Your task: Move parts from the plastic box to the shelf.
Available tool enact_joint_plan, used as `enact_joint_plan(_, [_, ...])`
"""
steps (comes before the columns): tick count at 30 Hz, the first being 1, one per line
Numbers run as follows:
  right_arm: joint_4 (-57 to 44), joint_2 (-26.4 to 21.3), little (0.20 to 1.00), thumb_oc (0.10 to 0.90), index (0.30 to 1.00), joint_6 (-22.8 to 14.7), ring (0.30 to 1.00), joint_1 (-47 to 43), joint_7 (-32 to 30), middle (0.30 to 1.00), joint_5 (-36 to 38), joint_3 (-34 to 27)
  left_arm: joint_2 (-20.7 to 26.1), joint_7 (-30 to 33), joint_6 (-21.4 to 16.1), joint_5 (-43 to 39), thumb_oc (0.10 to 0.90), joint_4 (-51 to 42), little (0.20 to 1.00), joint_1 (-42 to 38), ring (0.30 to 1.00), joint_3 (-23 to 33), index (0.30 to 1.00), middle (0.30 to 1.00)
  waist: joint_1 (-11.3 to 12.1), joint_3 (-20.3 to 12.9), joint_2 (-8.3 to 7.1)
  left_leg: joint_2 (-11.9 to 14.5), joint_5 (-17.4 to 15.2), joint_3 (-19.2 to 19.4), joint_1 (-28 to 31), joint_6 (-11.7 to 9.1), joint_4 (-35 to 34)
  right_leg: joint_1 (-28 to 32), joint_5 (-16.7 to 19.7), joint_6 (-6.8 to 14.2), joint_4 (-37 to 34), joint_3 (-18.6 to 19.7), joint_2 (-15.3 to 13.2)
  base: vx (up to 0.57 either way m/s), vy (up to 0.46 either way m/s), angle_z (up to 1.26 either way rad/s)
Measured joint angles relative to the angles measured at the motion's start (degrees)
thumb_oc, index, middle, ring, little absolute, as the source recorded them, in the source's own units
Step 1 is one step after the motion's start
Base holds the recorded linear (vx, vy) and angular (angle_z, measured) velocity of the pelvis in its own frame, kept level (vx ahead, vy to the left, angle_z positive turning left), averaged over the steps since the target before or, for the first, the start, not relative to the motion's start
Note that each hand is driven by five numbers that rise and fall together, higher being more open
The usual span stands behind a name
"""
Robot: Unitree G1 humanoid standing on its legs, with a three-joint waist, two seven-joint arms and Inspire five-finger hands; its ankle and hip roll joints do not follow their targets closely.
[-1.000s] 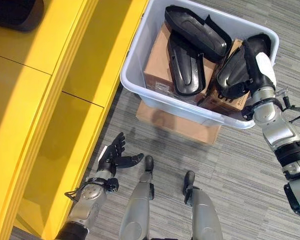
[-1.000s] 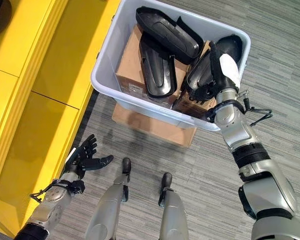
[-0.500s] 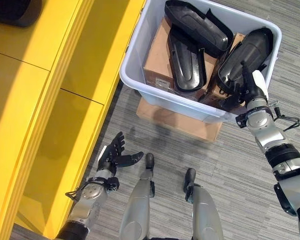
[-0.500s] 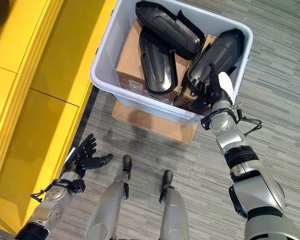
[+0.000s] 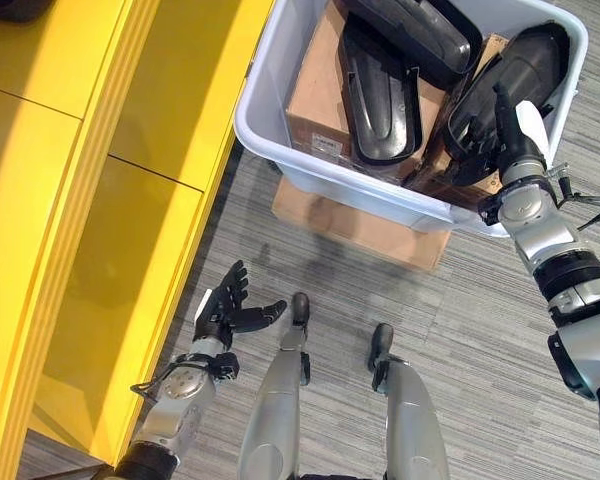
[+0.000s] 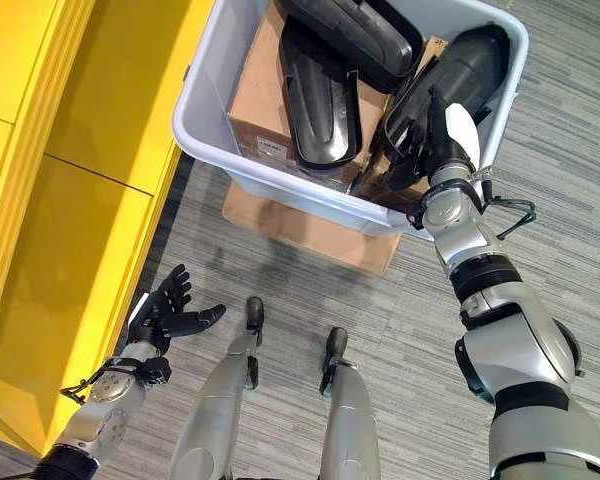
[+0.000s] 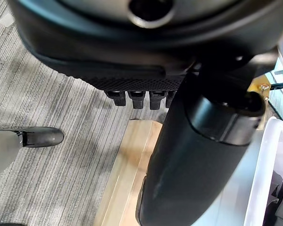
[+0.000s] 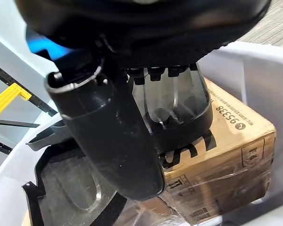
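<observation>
The pale grey plastic box (image 5: 280, 150) is sitting on a flat piece of brown cardboard (image 5: 350, 225) on the grey striped carpet (image 5: 480, 340), beside the bright yellow shelf (image 5: 90, 200). Inside it, long black moulded plastic parts (image 5: 380, 95) are lying on brown cardboard cartons (image 5: 315, 110). The right hand (image 5: 505, 135) is reaching over the box's near right corner, fingers open beside the lower end of one black curved part (image 5: 520, 70) leaning against the rim. The left hand (image 5: 225, 312) is hovering low near the shelf, fingers spread wide and holding nothing
</observation>
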Motion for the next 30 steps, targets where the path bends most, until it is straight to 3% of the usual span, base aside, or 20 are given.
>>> enact_joint_plan(13, [5.61,0.13,1.0,0.9,1.0,-0.4,1.0,-3.05,-0.05,1.0,-0.09,2.29,0.02,1.54,-1.21,-0.01,0.9,-0.25,1.0,-0.59,1.0,-0.72,1.0,1.0,-0.12,0.05,0.1,-0.08,0.8,-0.24,-4.19,-0.12,0.13,-4.87,-0.14,-0.21,1.83,-0.01,-0.15,0.0,0.0,0.0])
enact_joint_plan(14, [6.34,0.08,0.577,0.598,0.577,-0.48,0.577,-3.98,-0.76,0.577,-0.16,2.22,0.02,1.54,-1.17,-0.02,0.9,-0.21,1.0,-1.17,1.0,-0.9,1.0,1.0,-0.18,0.07,0.13,-0.13,1.19,-0.46,-5.31,-0.17,0.15,-6.18,-0.18,-0.28,2.42,-0.08,-0.19,0.0,-0.014,0.07])
enact_joint_plan(15, [6.47,0.05,0.3,0.4,0.3,-0.46,0.3,-4.11,-1.11,0.3,-0.16,2.24,0.01,1.57,-1.19,-0.02,0.9,-0.21,1.0,-1.46,1.0,-1.12,1.0,1.0,-0.2,0.09,0.17,-0.14,1.27,-0.58,-5.5,-0.16,0.27,-6.38,-0.26,-0.39,2.71,-0.12,-0.2,0.0,-0.018,0.13])
enact_joint_plan(23, [9.99,-2.3,0.3,0.4,0.3,-1.99,0.3,-10.66,-5.19,0.3,-2.4,3.95,0.02,2.8,-2.27,-0.06,0.9,-0.35,1.0,-2.11,1.0,-2.6,1.0,1.0,-0.72,0.11,0.22,-0.6,1.35,-1.47,-12.96,0.05,5.04,-14.6,-1.82,-1.65,9.74,0.16,-1.19,0.0,-0.004,0.04])
enact_joint_plan(27, [9.95,-1.86,0.3,0.4,0.3,-1.05,0.3,-10.74,-5.25,0.3,-2.47,4.44,0.0,3.0,-2.26,-0.05,0.9,-0.53,1.0,-2.89,1.0,-2.77,1.0,1.0,-0.64,0.08,0.2,-0.61,1.41,-1.54,-12.66,0.12,5.37,-14.2,-1.49,-1.57,9.94,0.14,-1.24,-0.01,-0.001,0.0])
enact_joint_plan(30, [9.76,-0.14,0.3,0.4,0.3,0.91,0.3,-9.32,-3.09,0.3,-2.47,4.58,0.0,3.8,-2.25,-0.05,0.9,-0.61,1.0,-3.33,1.0,-2.7,1.0,1.0,-0.39,0.06,0.19,-0.66,1.89,-1.54,-9.05,-0.14,4.36,-10.14,-0.97,-1.2,8.37,-0.16,-1.14,-0.03,-0.01,0.01])
